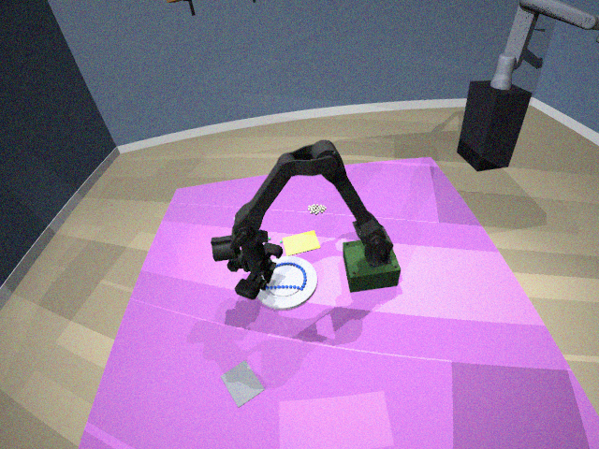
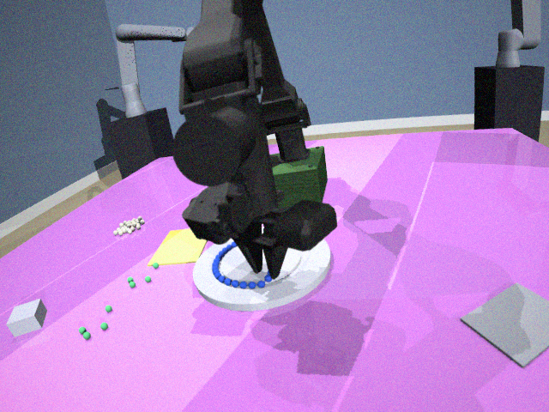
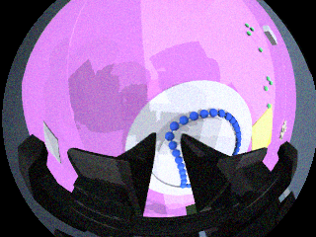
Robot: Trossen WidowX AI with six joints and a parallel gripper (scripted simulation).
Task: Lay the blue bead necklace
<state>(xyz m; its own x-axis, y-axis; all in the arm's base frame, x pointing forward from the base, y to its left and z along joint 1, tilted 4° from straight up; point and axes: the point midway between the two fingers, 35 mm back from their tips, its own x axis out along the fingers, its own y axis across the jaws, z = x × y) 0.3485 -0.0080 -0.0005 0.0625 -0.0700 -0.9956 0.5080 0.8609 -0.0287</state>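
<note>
The round white bead board lies on the pink table, left of the arm's base. The blue bead necklace lies on the board, curving along its ring groove on the yellow-sheet side. One stretch of it runs straight inward. My gripper points down with its tips at the board's surface. The fingers are drawn close with a narrow gap, and that straight stretch passes through the gap in the wrist view. I see no bead lifted or pinched.
A yellow sheet lies flat beside the board. The green base block stands behind the board. A pile of white beads, scattered green beads, a grey cube and a grey tile lie around.
</note>
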